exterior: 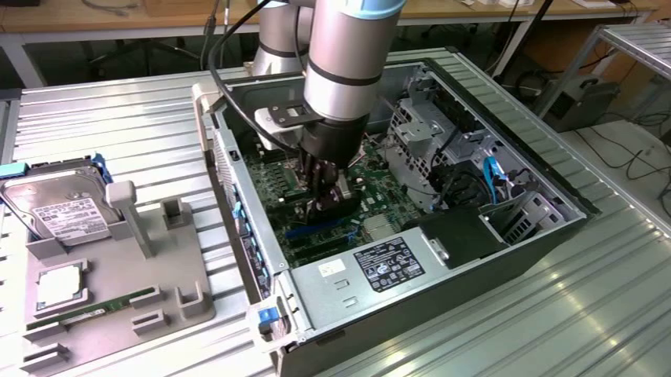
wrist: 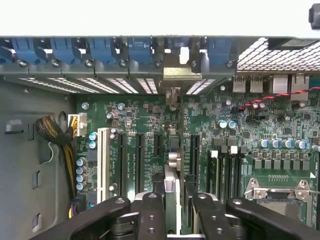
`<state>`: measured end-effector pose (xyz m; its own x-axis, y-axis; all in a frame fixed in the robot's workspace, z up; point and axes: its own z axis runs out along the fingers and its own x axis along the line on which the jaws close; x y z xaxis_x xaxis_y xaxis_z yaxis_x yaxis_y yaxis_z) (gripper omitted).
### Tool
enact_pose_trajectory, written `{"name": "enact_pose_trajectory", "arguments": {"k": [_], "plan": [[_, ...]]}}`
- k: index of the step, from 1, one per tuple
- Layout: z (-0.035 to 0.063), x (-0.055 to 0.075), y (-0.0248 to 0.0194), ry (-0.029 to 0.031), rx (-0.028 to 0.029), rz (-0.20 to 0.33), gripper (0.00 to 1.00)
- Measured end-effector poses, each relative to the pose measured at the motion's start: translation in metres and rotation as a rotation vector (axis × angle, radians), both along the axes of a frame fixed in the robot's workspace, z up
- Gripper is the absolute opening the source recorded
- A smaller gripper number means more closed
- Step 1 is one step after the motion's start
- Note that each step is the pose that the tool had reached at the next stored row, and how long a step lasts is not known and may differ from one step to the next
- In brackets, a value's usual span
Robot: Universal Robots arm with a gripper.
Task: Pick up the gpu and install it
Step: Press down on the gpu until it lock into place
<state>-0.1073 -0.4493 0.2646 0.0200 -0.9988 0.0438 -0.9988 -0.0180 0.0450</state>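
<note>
The open PC case point(exterior: 545, 236) lies on its side with the green motherboard point(exterior: 362, 216) facing up. My gripper point(exterior: 325, 206) reaches down into it and is shut on the gpu point(exterior: 333, 203), a slim black card held on edge just over the board. In the wrist view the gpu point(wrist: 171, 175) runs edge-on between my fingers point(wrist: 152, 212), in line with the black expansion slots point(wrist: 140, 150). Its pale metal bracket point(wrist: 175, 75) sits at the case's rear slot openings. I cannot tell whether the card's edge is down in a slot.
A grey fixture tray point(exterior: 137, 275) at the exterior view's left holds a silver hard drive point(exterior: 63, 216), a CPU point(exterior: 63, 287) and a green RAM stick point(exterior: 94, 310). Inside the case are the power supply point(exterior: 388, 263), drive cage point(exterior: 419, 133), cable bundle point(wrist: 55, 135) and CPU socket point(wrist: 280, 190).
</note>
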Motion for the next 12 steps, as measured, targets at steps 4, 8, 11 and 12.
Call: {"name": "enact_pose_trajectory", "arguments": {"k": [4, 8, 11, 12], "plan": [[-0.0012, -0.001, -0.0001, -0.0304, -0.0001, -0.004, 0.26], [-0.0016, -0.007, 0.0000, -0.0419, 0.0012, -0.009, 0.26], [-0.0016, -0.010, 0.0006, -0.0430, 0.0011, -0.019, 0.26], [-0.0016, -0.011, 0.0009, -0.0433, 0.0012, -0.022, 0.26]]}}
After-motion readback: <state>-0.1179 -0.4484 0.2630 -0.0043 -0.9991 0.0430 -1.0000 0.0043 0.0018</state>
